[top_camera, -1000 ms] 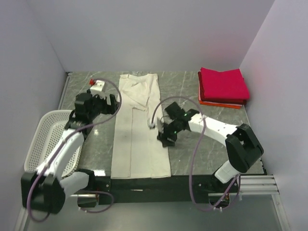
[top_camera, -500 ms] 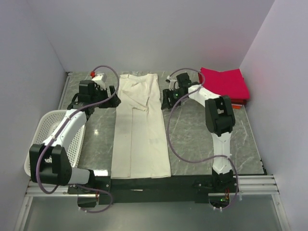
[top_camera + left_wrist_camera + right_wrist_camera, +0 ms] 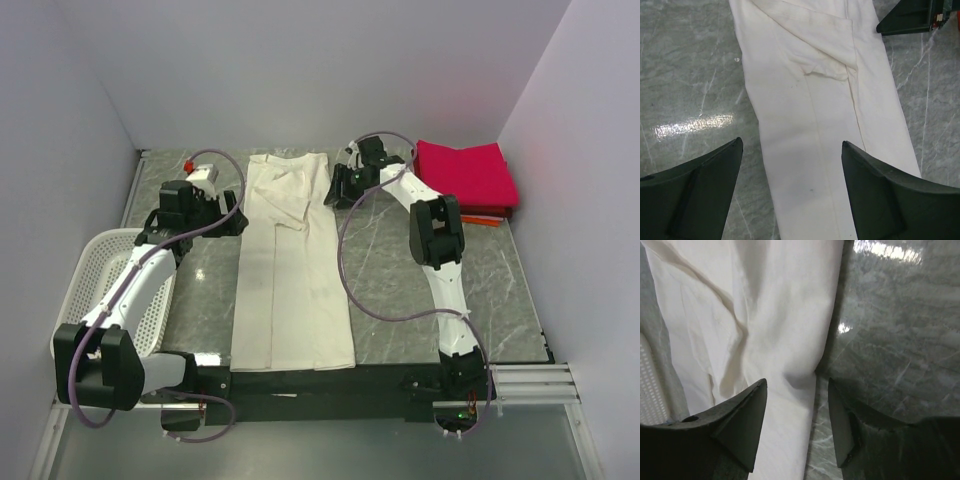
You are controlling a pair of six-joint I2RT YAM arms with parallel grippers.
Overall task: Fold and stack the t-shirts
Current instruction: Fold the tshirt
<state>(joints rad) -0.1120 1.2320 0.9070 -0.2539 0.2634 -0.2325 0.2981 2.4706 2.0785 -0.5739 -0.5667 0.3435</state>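
Observation:
A cream-white t-shirt [image 3: 290,260] lies folded into a long strip down the middle of the table; it also shows in the left wrist view [image 3: 815,100] and in the right wrist view [image 3: 770,315]. My left gripper [image 3: 235,212] is open, at the strip's left edge near the far end [image 3: 792,145]. My right gripper [image 3: 338,190] is open, its jaws straddling the strip's right edge near the far end [image 3: 797,387]. A folded crimson-pink t-shirt [image 3: 465,175] lies on an orange-red one [image 3: 460,214] at the far right.
A white perforated basket [image 3: 100,290] stands at the left edge of the table. The grey marble table [image 3: 420,290] shows right of the strip. Grey walls close in the back and both sides.
My right arm has swung from the strip's middle right edge up to its far right edge. My left gripper has shifted only slightly near the far left edge. The cream shirt has not moved.

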